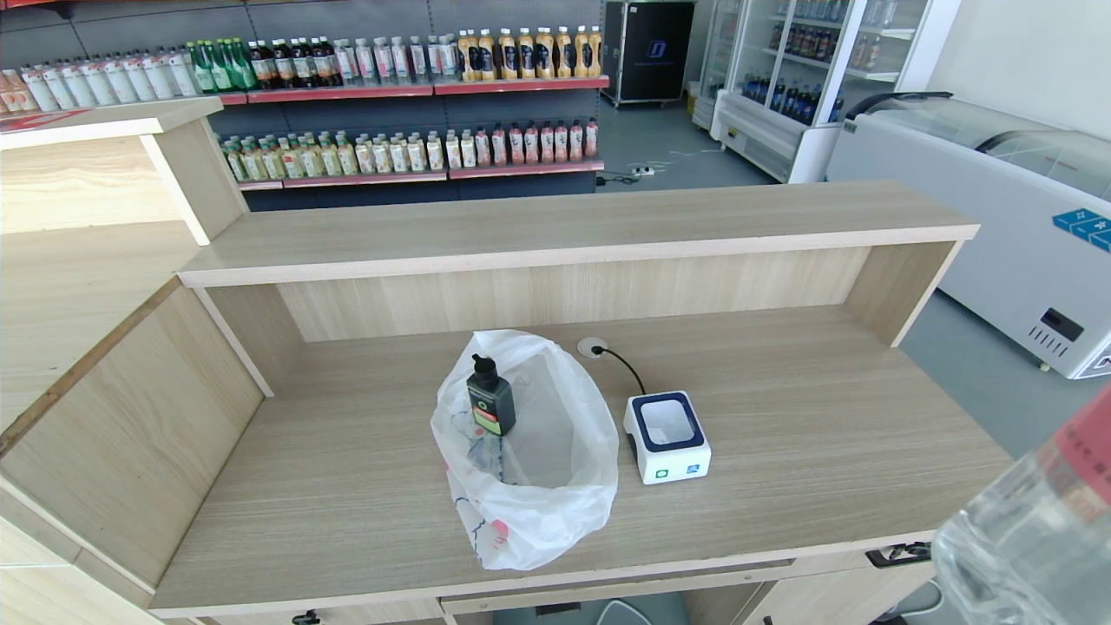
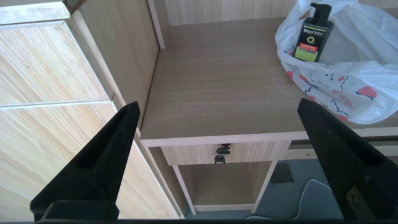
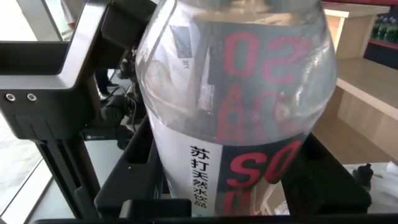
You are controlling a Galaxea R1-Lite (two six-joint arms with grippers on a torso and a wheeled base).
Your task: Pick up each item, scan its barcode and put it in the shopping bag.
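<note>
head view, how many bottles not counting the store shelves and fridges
2. A dark pump bottle stands in the white shopping bag on the counter; a clear soda bottle is held in the right gripper off the counter's right front corner. The bag may hide more.

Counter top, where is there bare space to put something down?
Bare counter runs right of the scanner to the end, and left of the shopping bag to the side wall. It's tight between bag and scanner.

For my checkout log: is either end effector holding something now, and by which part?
The right end effector holds a clear drink bottle by its labelled body. The left end effector is open and empty.
</note>
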